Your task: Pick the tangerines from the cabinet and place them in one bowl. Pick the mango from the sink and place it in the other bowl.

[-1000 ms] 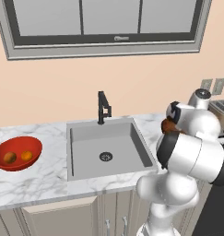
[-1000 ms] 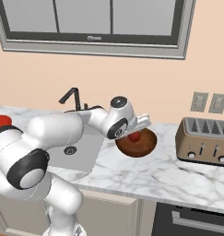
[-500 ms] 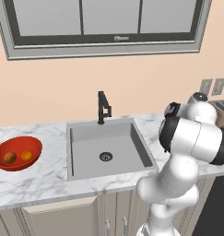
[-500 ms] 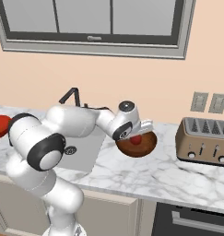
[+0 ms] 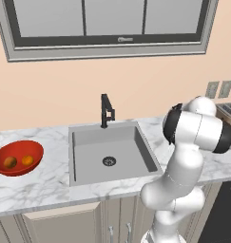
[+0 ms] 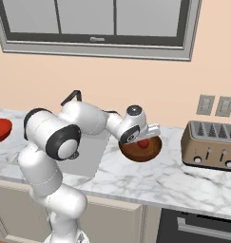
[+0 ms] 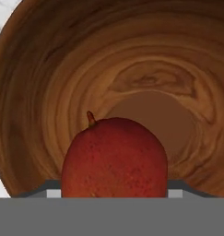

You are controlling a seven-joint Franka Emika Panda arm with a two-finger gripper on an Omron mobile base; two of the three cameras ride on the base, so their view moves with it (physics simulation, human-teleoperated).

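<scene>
Gripper (image 6: 146,137) clamped on the mango (image 7: 114,156), poised right over the brown wooden bowl (image 6: 152,148) – low enough that release shouldn't bounce it out. Both tangerines (image 5: 18,161) sit in the red bowl (image 5: 18,157) – release looks like the last step.

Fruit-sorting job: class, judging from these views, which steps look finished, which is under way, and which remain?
Done: both tangerines lie in the red bowl, and the sink holds no fruit. Under way: the gripper is shut on the mango, holding it low inside the brown bowl beside the toaster. Left: letting the mango go and lifting the arm clear.
</scene>
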